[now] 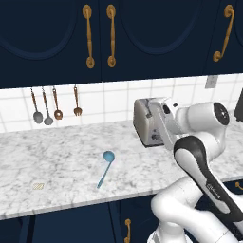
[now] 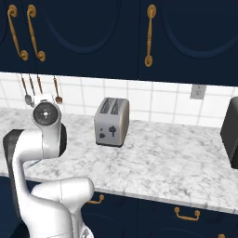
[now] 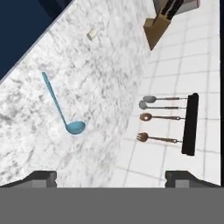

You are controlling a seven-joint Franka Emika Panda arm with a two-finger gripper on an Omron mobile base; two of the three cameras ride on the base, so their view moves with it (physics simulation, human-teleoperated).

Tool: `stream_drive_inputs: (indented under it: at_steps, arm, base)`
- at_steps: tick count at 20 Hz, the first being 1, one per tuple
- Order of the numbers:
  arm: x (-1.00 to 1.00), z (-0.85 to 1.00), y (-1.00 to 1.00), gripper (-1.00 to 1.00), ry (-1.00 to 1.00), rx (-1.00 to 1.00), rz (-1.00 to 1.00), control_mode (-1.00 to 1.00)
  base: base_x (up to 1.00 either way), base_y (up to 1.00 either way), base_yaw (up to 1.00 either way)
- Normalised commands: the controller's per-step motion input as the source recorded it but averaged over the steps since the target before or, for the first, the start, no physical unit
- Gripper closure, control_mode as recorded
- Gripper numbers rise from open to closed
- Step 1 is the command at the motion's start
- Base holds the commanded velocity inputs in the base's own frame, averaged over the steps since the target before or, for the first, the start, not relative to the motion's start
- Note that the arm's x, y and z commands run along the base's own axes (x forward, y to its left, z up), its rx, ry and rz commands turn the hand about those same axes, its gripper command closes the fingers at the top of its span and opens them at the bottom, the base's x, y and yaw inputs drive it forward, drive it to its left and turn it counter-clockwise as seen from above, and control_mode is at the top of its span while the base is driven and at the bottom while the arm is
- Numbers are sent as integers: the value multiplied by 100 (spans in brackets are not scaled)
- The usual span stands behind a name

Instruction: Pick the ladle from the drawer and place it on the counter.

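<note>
So the counter is the big marbled slab, and the ladle already lies flat on it, well left of the toaster. The gripper hangs above with its tips spread wide, holding nothing. Looks like a light, stiff, slick thing to me; I'd pinch the thin handle mid-length, not the round bowl.

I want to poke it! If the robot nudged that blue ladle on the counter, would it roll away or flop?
The ladle lies flat on the counter, so it would probably slide or swivel, not roll far. Its round bowl might rock slightly. The thin straight handle looks stiff, not floppy, and it seems light, so a gentle push could likely move it easily.
</note>
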Motion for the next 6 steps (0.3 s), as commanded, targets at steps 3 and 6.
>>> stream_drive_inputs:
  at_steps: [3, 6]
  arm:
    - [6, 59, -71, -100, -13, 35, -9, -100]
    - [-30, -10, -33, -100, -10, 3, 4, -100]
  base:
    - [0, 0, 0]
    - [0, 0, 0]
